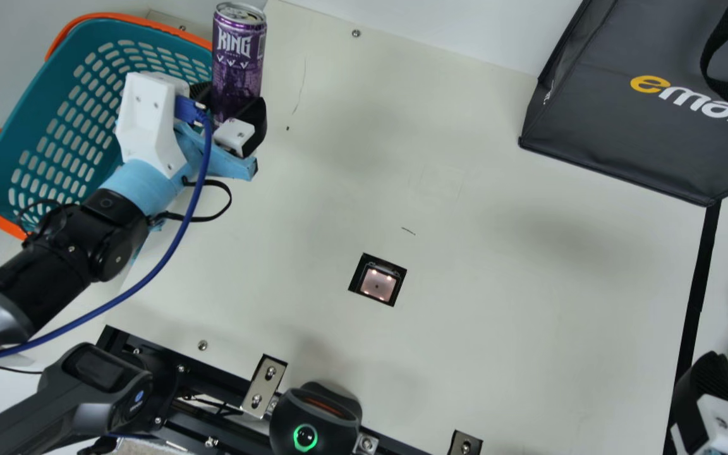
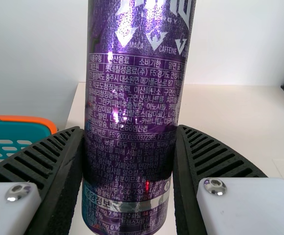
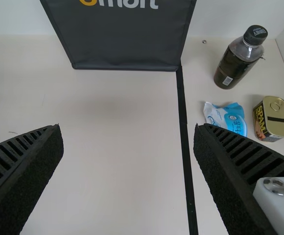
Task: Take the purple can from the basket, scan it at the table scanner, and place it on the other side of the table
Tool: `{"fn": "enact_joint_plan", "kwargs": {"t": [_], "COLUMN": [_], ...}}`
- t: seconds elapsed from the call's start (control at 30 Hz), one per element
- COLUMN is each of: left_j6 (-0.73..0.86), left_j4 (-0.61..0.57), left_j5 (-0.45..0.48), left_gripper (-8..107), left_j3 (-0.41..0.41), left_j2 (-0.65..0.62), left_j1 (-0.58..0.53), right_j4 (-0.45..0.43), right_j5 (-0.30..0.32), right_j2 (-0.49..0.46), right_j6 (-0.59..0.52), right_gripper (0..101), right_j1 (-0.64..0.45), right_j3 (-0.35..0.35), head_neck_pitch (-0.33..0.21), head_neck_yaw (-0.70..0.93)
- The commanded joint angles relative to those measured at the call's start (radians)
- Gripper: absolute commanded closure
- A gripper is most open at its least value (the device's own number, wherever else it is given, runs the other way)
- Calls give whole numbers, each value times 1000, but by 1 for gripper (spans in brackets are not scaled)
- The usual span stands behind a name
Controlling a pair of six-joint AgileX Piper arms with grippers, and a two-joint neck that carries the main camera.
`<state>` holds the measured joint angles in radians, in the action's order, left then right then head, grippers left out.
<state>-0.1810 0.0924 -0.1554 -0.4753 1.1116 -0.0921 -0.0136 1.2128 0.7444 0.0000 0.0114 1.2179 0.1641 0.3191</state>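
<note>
My left gripper is at the basket's right edge, shut on the purple can, which stands upright in its fingers. In the left wrist view the left gripper has a pad against each side of the purple can, its printed label facing the camera. The teal basket with orange rim lies behind the left arm. The table scanner is a lit square window in the table. My right gripper is at the lower right; in the right wrist view the right gripper is open with nothing between its fingers.
A dark bag stands at the back right. Beyond the black line are a bottle, a blue-white packet and a yellow tin. A black device sits at the front edge.
</note>
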Motion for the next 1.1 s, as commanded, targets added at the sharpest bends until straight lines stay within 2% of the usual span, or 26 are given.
{"fn": "enact_joint_plan", "kwargs": {"t": [0.0, 0.7, 1.07], "left_j6": [0, 12, 76], "left_j4": [0, -14, -91], "left_j5": [0, -4, -124], "left_gripper": [107, 107, 107], "left_j3": [0, 1, 30], "left_j2": [0, 3, 73], "left_j1": [0, -1, 10], "right_j4": [0, 0, 0], "right_j5": [0, 0, 0], "right_j2": [0, 0, 0], "right_j6": [0, 0, 0], "right_gripper": [6, 6, 6], "right_j1": [0, 0, 0], "right_j3": [0, 0, 0], "head_neck_pitch": [-26, -26, -26], "head_neck_yaw": [2, 2, 2]}}
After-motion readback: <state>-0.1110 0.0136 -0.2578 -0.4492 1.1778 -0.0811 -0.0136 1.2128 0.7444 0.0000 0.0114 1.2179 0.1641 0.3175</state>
